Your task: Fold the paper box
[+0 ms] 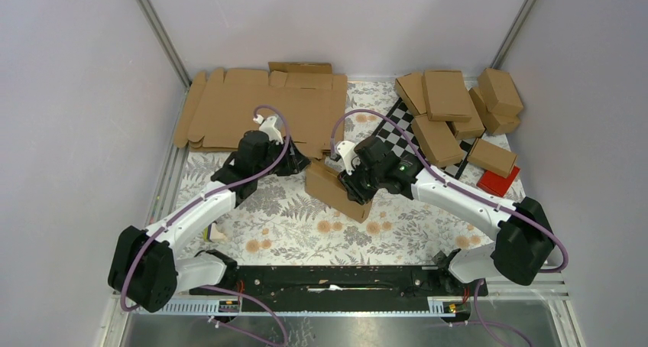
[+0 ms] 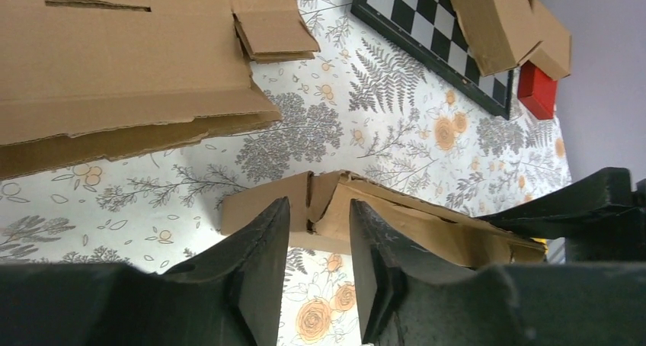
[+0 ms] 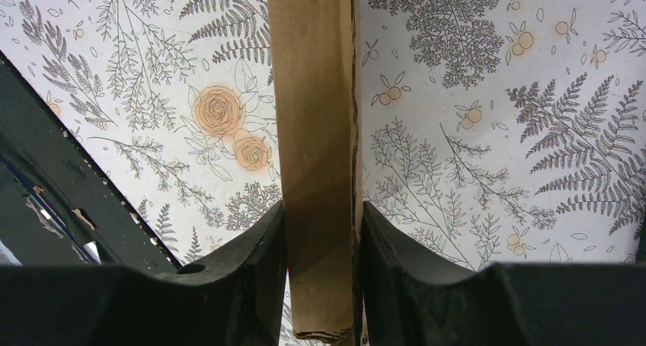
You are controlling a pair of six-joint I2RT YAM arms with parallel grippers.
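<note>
- We judge the fold to be well along. The paper box already stands as a slim oblong carton and not a flat sheet, so its long walls are up.
- What seems left is the closing. In the left wrist view the near end of the paper box shows flaps that are bent and gaping, not tucked in flush.
- We cannot tell how the other end is finished, as the arm hides it.
- The box lies near the middle of the table, slanted across the floral cloth, between the two arms.
- The right jaws pinch the box across its narrow width, one pad on each long side, as the right wrist view shows.
- The left jaws stand apart just at the box's loose end. The cloth shows through the gap, and we see nothing gripped between them.
- The box is plain brown cardboard, unprinted. A dark seam line runs down one long edge, slightly ragged, and the corner at the open end looks creased and a little crushed.
- Behind it at the far left lies a stack of flat blanks, and at the far right a heap of finished cartons.
</note>
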